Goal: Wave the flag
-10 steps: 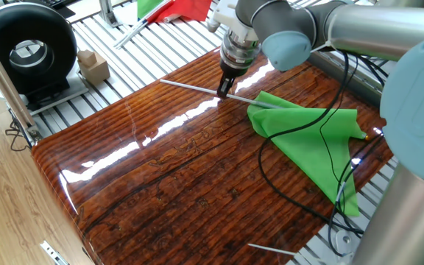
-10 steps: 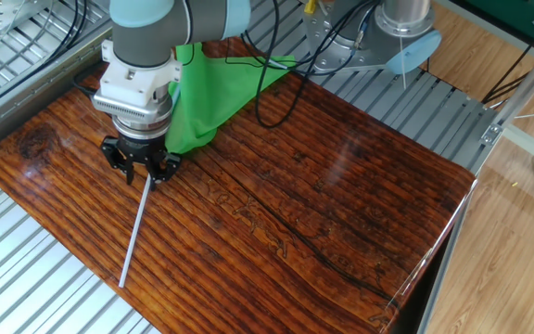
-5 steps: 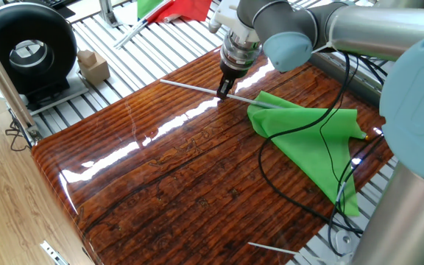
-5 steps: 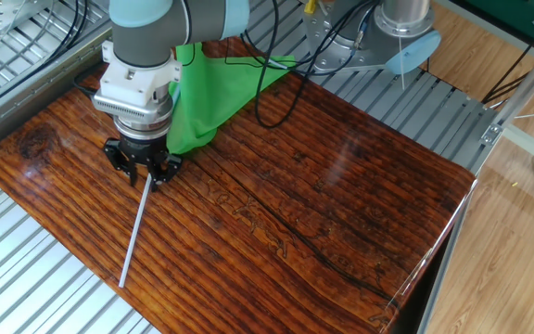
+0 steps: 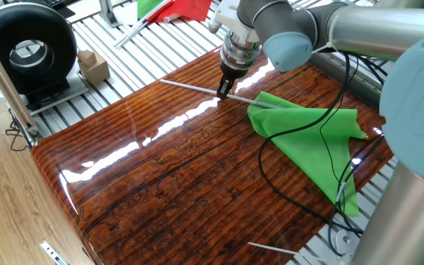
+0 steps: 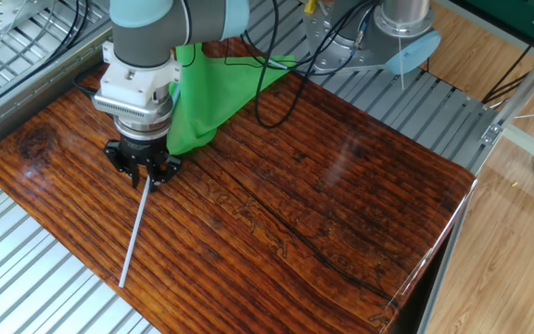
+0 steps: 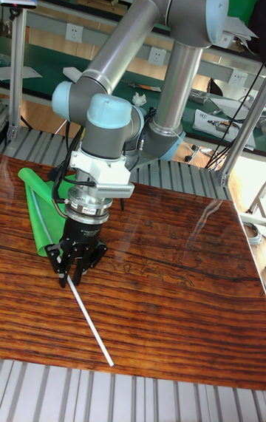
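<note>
The flag (image 5: 311, 136) lies flat on your wooden worktop (image 5: 182, 184), green cloth crumpled at one end and partly hidden behind the arm in the other fixed view. Its thin rod (image 6: 135, 232) runs under your gripper (image 6: 144, 178), whose fingers sit partly open around it just above the surface. A black cable (image 5: 293, 199) crosses the cloth.

Bright green flag (image 5: 311, 140) on a grey-white rod (image 6: 135, 232); dark, streaked reddish-brown wood-grain table (image 5: 182, 177).

Bright even overhead light, white glare streaks on glossy table (image 5: 160, 191), sharp focus, soft shadows
</note>
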